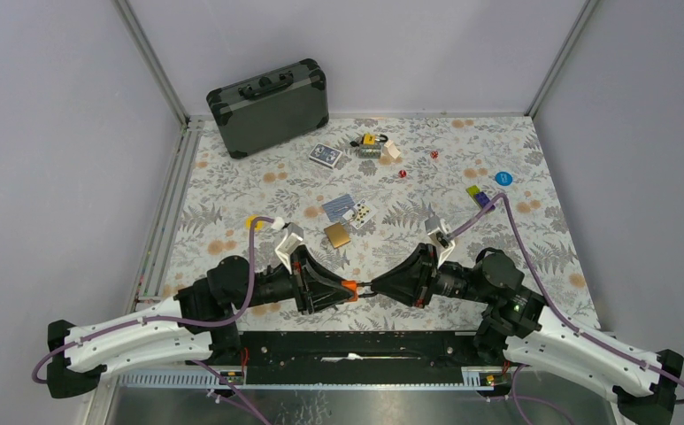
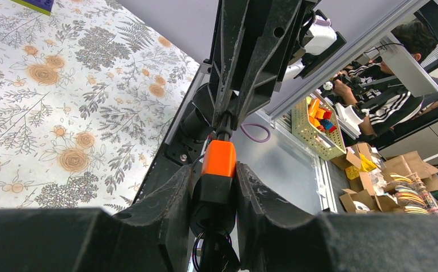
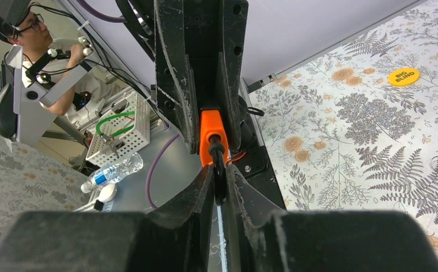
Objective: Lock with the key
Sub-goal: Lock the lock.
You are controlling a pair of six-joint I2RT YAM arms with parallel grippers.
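Observation:
The lock (image 2: 219, 160), with an orange end on a black body, is held above the table's near edge, and my left gripper (image 2: 215, 190) is shut on its body. In the top view the lock's orange end (image 1: 349, 286) shows between the two grippers, which face each other tip to tip. The key (image 3: 219, 170) has a black head and sticks out of the lock's orange end (image 3: 209, 133). My right gripper (image 3: 219, 182) is nearly shut on that head. From above, the left gripper (image 1: 342, 290) and right gripper (image 1: 380, 288) nearly touch. The key's blade is hidden.
A dark hard case (image 1: 269, 106) leans at the back left. Card decks (image 1: 326, 156), a gold square (image 1: 337, 235), red dice (image 1: 403, 174), a blue disc (image 1: 503, 178), a yellow disc (image 1: 254, 223) and purple-green blocks (image 1: 478, 195) lie scattered on the floral cloth (image 1: 232, 186).

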